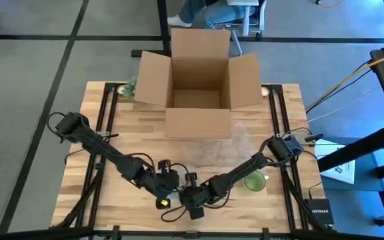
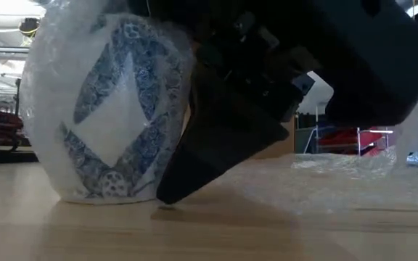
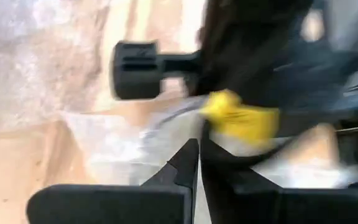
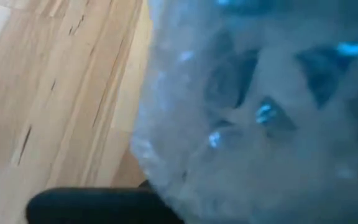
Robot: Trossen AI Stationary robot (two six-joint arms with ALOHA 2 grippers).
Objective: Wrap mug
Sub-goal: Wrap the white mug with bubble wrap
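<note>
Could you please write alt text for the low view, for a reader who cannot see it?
A blue-and-white patterned mug, covered in bubble wrap, stands on the wooden table, filling the left of the picture. A dark gripper part reaches down beside it to the tabletop, with more wrap trailing off to the right.

The mug (image 2: pixel 107 109) is white with a blue diamond pattern. It stands on the wooden table, already covered in bubble wrap (image 2: pixel 347 170), near the front edge.
</note>
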